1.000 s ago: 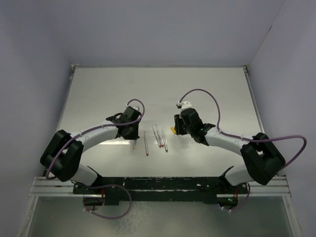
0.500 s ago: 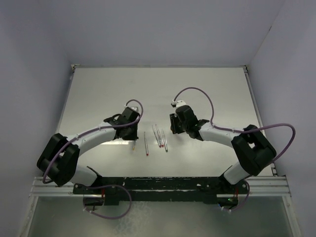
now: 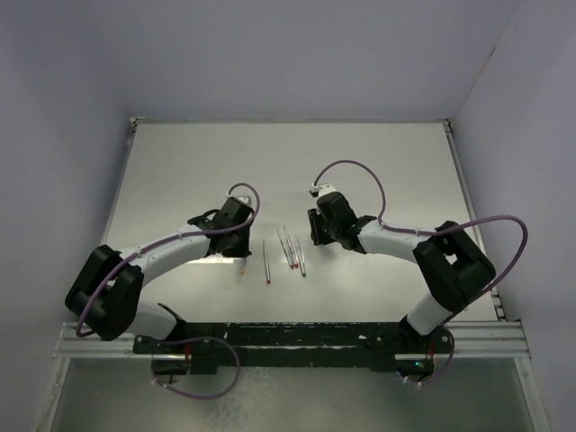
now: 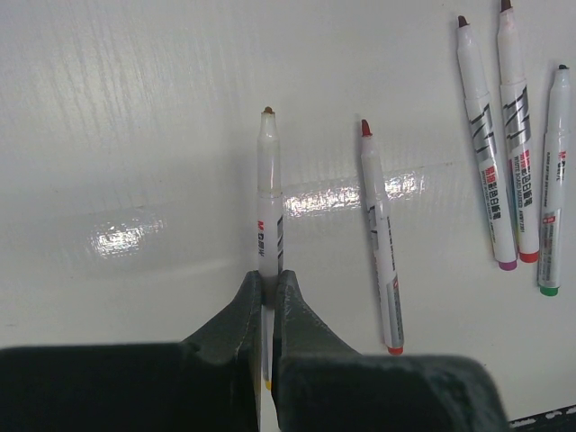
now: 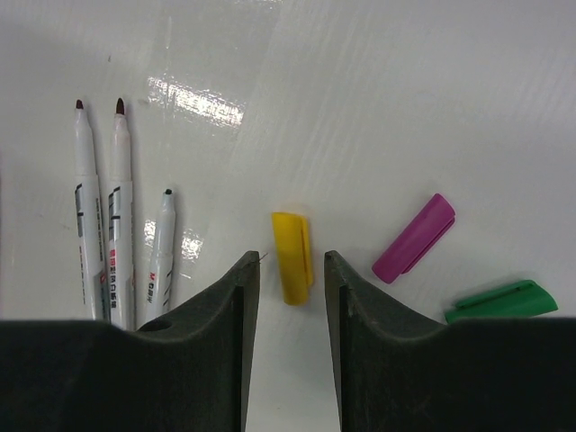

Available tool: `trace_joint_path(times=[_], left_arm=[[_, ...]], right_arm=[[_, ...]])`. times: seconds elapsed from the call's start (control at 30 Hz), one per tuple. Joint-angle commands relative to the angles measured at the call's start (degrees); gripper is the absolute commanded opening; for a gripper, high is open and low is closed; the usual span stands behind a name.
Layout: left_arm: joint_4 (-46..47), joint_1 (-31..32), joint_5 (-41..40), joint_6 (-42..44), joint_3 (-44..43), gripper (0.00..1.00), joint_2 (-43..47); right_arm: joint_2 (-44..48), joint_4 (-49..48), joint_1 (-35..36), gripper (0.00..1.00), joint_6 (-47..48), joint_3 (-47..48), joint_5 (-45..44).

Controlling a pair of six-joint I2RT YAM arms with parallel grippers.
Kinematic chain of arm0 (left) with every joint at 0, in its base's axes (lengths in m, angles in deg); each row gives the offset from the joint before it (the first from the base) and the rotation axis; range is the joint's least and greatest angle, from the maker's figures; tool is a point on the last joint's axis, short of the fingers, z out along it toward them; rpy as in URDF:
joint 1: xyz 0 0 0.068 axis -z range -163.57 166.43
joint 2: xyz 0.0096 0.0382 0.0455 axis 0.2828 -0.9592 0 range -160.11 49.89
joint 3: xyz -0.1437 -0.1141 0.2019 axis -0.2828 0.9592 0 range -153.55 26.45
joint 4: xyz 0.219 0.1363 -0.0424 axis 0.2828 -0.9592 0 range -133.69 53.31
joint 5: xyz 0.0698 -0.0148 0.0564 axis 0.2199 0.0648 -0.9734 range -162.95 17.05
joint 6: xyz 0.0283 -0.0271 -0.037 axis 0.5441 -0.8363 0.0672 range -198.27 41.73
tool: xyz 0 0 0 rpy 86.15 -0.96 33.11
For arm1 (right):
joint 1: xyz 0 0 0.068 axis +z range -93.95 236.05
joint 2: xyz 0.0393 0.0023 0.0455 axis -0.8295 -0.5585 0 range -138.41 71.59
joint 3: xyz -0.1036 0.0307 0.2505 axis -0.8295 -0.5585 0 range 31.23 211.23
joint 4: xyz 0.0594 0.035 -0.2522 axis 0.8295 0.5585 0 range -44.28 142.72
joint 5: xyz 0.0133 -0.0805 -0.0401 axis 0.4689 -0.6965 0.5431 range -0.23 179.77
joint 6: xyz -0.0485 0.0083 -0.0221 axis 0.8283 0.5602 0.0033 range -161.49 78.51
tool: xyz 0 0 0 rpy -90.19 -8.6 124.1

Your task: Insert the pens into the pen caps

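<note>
Brackets the yellow cap (image 5: 292, 256), flat on the worktop (image 5: 405, 108) with long axis 12-to-6, between the parted jaws of the right claw (image 5: 290, 263); clamps a pen (image 4: 268, 198), tip toward 12 o'clock, in the left claw (image 4: 270, 281).

A white, glossy table (image 3: 180, 162) is seen from above. It is enclosed by a plain back wall (image 3: 297, 54) of pale lilac-grey, and by a left wall (image 3: 54, 135) and a right wall (image 3: 531, 108) of the same colour. Bright patches of reflected light (image 5: 193, 101) are thrown across the tabletop. A metal rail (image 3: 90, 340) is fixed along the near edge, and a dull grey surface (image 3: 315, 396) is seen below it.
</note>
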Motion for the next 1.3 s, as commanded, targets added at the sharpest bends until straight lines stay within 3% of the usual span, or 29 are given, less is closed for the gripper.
trace_joint_path(times=[0.0, 0.37, 0.6, 0.7, 0.83, 1.27], left_arm=[[1.34, 0.17, 0.47, 0.64, 0.11, 0.00, 1.25], [1.24, 0.17, 0.49, 0.31, 0.54, 0.00, 1.41], [1.26, 0.17, 0.29, 0.06, 0.98, 0.00, 2.25], [1.00, 0.16, 0.16, 0.05, 0.97, 0.00, 2.45], [0.75, 0.11, -0.16, -0.02, 0.99, 0.00, 2.69], [2.07, 0.16, 0.40, 0.98, 0.84, 0.00, 3.33]], right_arm=[[-0.48, 0.60, 0.26, 0.38, 0.76, 2.32, -0.90], [-3.11, 1.91, 0.34, 0.36, 0.15, 3.07, -0.62], [-3.38, 4.43, 0.39, 0.27, -0.90, 2.80, 0.84], [-3.63, 6.32, 0.65, 0.21, -1.03, 2.76, 0.86], [-4.14, 9.07, 0.83, 0.00, -1.08, 2.95, 0.62], [1.57, 6.29, 0.90, 0.00, -0.70, 4.63, -0.13]])
